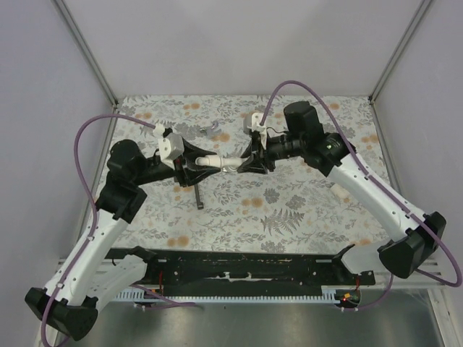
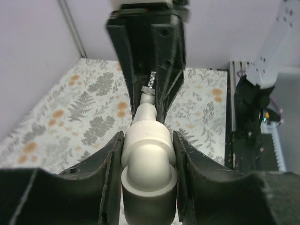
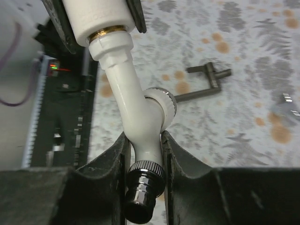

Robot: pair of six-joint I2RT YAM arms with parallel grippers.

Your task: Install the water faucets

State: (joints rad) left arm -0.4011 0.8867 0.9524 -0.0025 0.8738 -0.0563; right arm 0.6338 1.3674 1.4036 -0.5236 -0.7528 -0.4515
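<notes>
Right wrist view: right gripper clamps faucet, left gripper clamps white elbow. We judge them joined upper left; tightening remains.

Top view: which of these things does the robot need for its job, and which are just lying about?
In the job:
- white elbow, gripped by the left pincer
- white faucet, gripped by the right pincer, its end meeting the elbow

Lying about:
- dark T-tool
- small metal bit
</notes>
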